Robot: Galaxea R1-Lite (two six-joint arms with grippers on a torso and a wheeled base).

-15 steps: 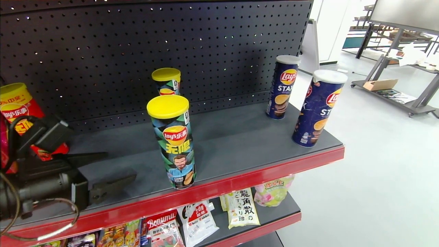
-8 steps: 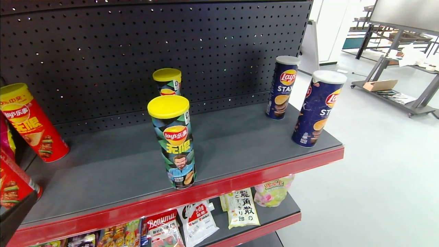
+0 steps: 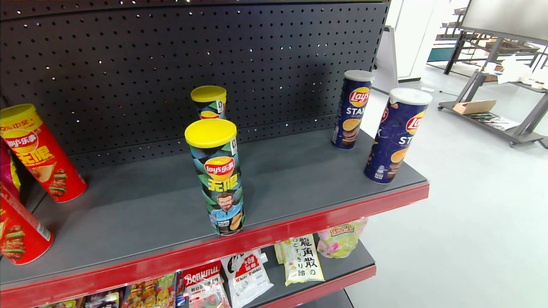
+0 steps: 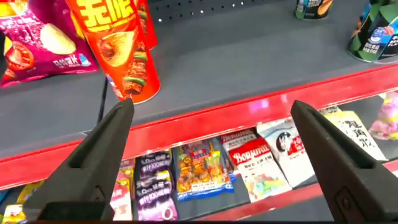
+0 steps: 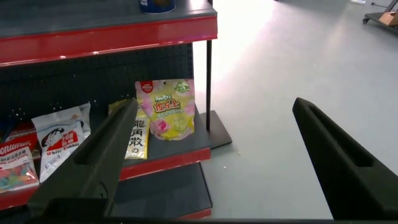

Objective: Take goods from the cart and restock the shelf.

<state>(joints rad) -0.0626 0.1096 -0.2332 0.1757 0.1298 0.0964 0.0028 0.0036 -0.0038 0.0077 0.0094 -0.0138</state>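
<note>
Left gripper (image 4: 211, 104) released, spread wide, levelled at shelf (image 4: 236, 56) edge; red chip can (image 4: 121, 46) upright just beyond one finger. Right gripper (image 5: 216, 102) also released, snack bag (image 5: 165, 109) ahead.

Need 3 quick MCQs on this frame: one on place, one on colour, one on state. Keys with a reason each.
1. Where on the top shelf do the two blue cans stand?
A) left end
B) right end
C) middle

2. What colour is the lid of the front middle can?
A) white
B) red
C) yellow

3. How is the left gripper?
A) open
B) shut on a can
C) shut, empty

Key:
1 B: both stand at the shelf's right end, one near the front edge and one farther back.
2 C: the head view shows a yellow lid on it.
3 A: the left wrist view shows its fingers wide apart, gripping nothing.
</note>
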